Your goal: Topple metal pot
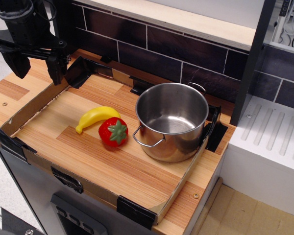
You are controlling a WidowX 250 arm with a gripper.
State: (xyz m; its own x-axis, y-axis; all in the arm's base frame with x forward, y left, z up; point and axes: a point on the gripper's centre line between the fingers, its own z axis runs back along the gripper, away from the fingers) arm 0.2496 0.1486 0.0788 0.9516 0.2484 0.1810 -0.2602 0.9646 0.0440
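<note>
Up in the far left corner the gripper (36, 66) hangs above the wooden counter, its two dark fingers (55, 68) spread apart with nothing between them; it is released and holds no object, and its black body rises out of the top of the frame. Just beneath and to the right of it begins the low cardboard rim (34, 102) that fences a shallow tray on the wooden counter (112, 166), its corners bound with black tape. Inside that fence, towards the middle, a yellow toy banana (95, 117) lies on its side; touching its near right end sits a red toy strawberry (113, 132) with a green leafy cap. Just right of the strawberry stands the metal pot (171, 122), upright on its base and empty, its open mouth facing up; one wire loop handle points near-left towards the strawberry, the other shows at the far right rim; the pot sits hard against the right-hand side of the cardboard rim, well apart from the gripper. Behind the counter runs a dark tiled wall (152, 49); to the right lies a white ribbed drainer (274, 132).
</note>
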